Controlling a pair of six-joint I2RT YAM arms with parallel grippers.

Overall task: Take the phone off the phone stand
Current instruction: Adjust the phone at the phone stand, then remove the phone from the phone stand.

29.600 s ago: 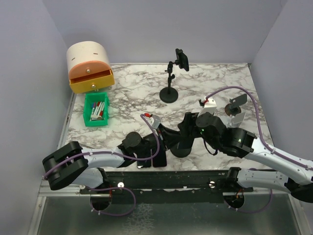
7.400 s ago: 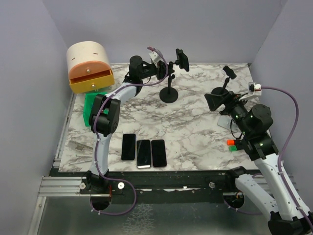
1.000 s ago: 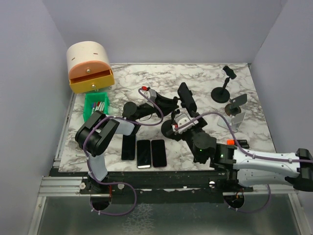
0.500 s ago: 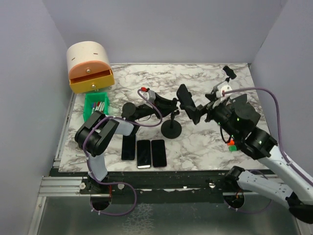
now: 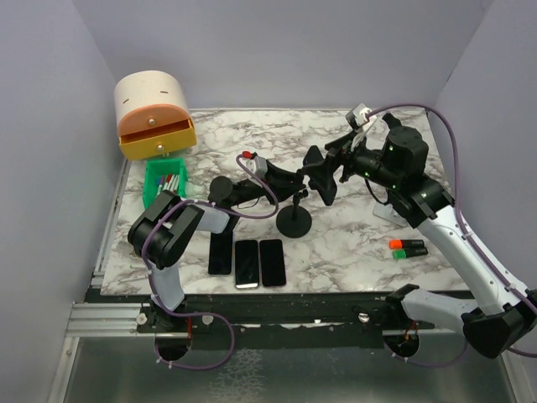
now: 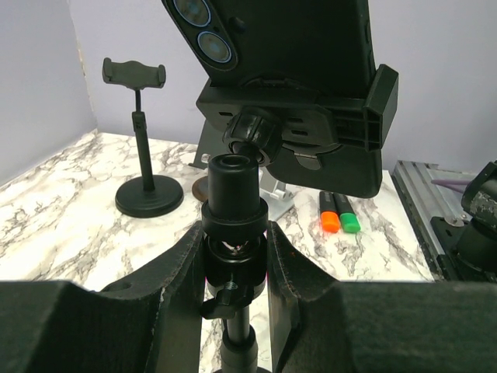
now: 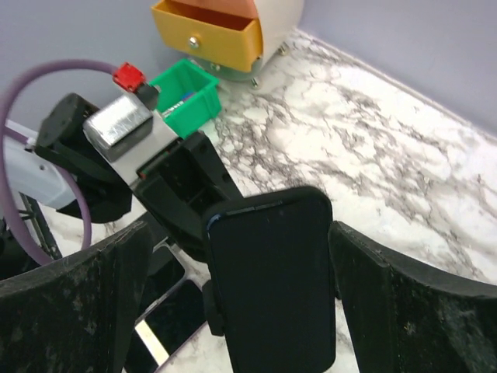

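I'm working in a robot lab cell: plain lavender walls (image 5: 277, 50) box a marble-print tabletop (image 5: 235, 134) at 9, 12 and 3 o'clock, aluminium rail (image 5: 101, 317) at 6.

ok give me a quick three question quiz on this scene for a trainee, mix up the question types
1. True or false: the phone is already out of the phone stand clamp.
2. What is the left gripper shut on? A) the phone stand's pole B) the phone C) nothing
3. Fill in: ___ spare phones lie flat on the table near the arm bases.

Key:
1. False. It sits in the clamp, and the right gripper has a finger on either side of it.
2. A
3. three
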